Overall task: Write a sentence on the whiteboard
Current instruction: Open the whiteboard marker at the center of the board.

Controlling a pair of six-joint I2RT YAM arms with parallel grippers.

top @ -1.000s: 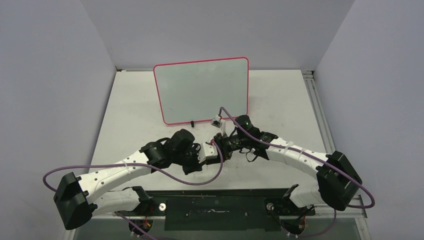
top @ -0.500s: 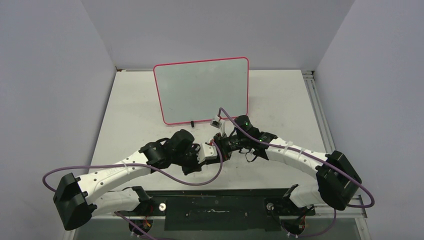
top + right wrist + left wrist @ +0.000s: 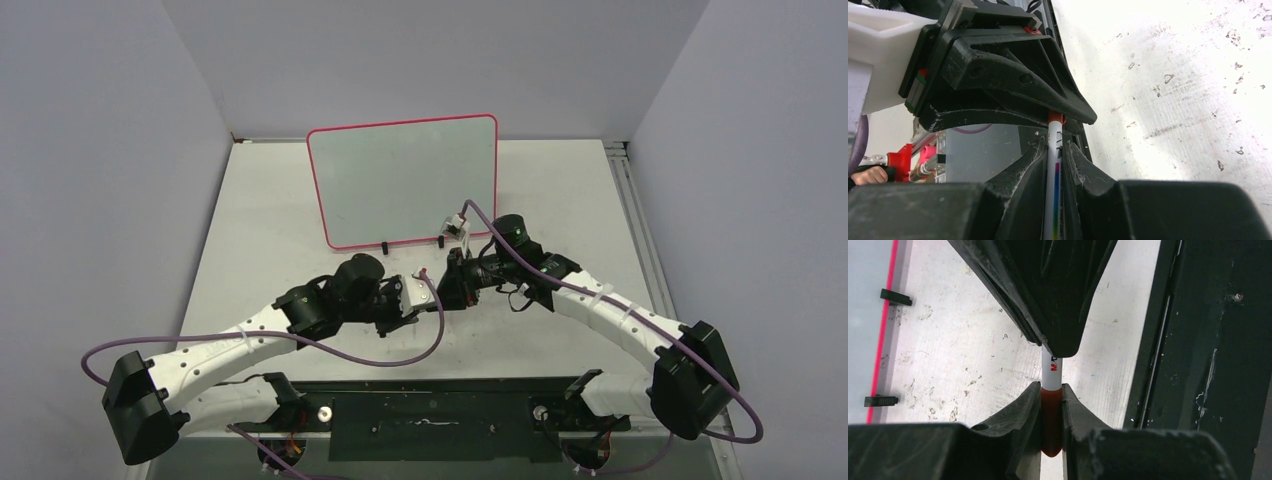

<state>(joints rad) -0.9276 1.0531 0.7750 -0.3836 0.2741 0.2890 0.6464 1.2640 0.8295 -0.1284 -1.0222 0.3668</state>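
The whiteboard (image 3: 405,180) is standing upright at the far side of the surface (image 3: 560,200), leaning slightly back, with its pink-red rim framing a pale grey face. Its two black clip feet (image 3: 385,245) are resting on the surface along the bottom rim.

Nearer the arms, in front of the board and well apart from it, the two sets of jaws are meeting tip to tip over the surface. Between them they are holding one marker (image 3: 1051,367), a slim white barrel with red and black print.

In the left wrist view, the left jaws are pinching the red cap (image 3: 1051,425), which is seated on the marker's end. The white barrel is running straight out of that cap into the right jaws.

In the right wrist view, the right jaws are pressing in on the white barrel, which carries a rainbow-coloured stripe (image 3: 1056,182). Beyond them the left jaws are covering the capped end.

The board's rim and both feet are showing at the left edge of the left wrist view.
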